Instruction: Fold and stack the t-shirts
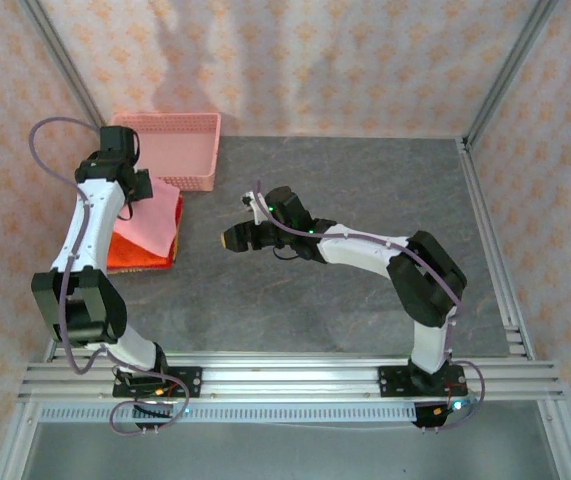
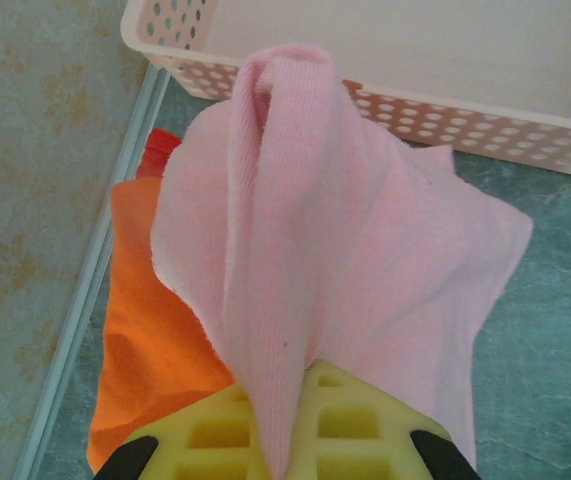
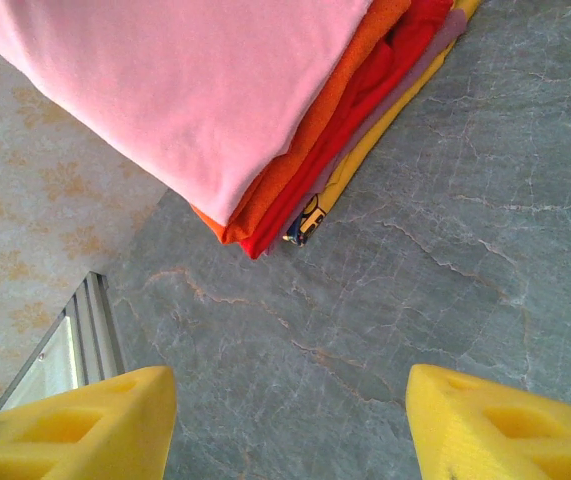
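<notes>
Two yellow-fingered grippers, entered first, then what lies around them.

1. Left gripper (image 2: 287, 448): jaws closed tight, pinching a raised ridge of the light pink cloth t-shirt (image 2: 365, 260). Position: just in front of the rigid pink plastic mesh basket (image 1: 180, 128), on its near side.

2. Right gripper (image 3: 290, 425): jaws standing moderately apart, nothing between them. Position: well above the grey marbled table (image 3: 435, 260), off to the near right of the basket, fingers pointing toward the stack.

3. Light pink cloth t-shirt: top layer of the stack. Its folded edge lies rounded and neat on the side facing the right gripper. The pinched part stands up in a crest, and the cloth fans out loose toward the basket wall.

4. Bright orange-red cloth t-shirts (image 3: 370, 80): folded, directly under the pink one, edges roughly aligned. A yellow cloth layer (image 3: 350, 175) shows at the very bottom.

5. Step in hand, as judged: setting the pink shirt onto the stack in front of the basket, with the fold largely made.

6. Next move, as judged: lower the crest, open the left jaws and draw back without dragging cloth. The loose fan nearest the basket probably needs smoothing square to the layers beneath.
</notes>
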Motion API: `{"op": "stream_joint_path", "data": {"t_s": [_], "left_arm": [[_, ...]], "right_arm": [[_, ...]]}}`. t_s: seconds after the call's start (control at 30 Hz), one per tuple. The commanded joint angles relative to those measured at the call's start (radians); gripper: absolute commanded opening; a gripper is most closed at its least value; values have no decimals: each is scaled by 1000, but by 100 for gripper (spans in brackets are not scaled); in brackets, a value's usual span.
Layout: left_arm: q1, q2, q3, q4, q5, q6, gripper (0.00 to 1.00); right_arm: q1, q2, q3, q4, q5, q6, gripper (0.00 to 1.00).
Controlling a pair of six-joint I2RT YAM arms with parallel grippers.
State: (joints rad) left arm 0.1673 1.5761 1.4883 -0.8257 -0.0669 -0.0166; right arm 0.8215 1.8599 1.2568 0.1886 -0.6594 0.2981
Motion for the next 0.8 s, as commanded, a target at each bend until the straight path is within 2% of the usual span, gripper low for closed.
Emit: {"op": "stream_joint_path", "data": {"t_s": [0.0,0.3,0.47,0.53,0.6,0.63,0.7,0.77], "left_arm": [[23,22,-8,40,-65,35,0],[65,123,20,-1,-238,49,0],[74,198,29,-15,-284,21,2],[78,224,26,-10,-288,6,20],[79,243,29,-10,-294,-6,48],[80,248,30,-11,-293,-9,58],[79,242,32,-13,-288,-27,71],[79,217,25,-3,-275,-52,96]], "right_arm": [[0,19,34,29,-17,9,63],[1,12,42,-5,-6,2,63],[1,0,51,-33,10,-16,63],[1,-4,53,-41,17,-19,63],[0,-7,52,-42,22,-20,63],[1,-8,50,-41,24,-19,63],[1,-11,45,-39,29,-15,63],[0,-14,41,-37,35,-14,63]]}}
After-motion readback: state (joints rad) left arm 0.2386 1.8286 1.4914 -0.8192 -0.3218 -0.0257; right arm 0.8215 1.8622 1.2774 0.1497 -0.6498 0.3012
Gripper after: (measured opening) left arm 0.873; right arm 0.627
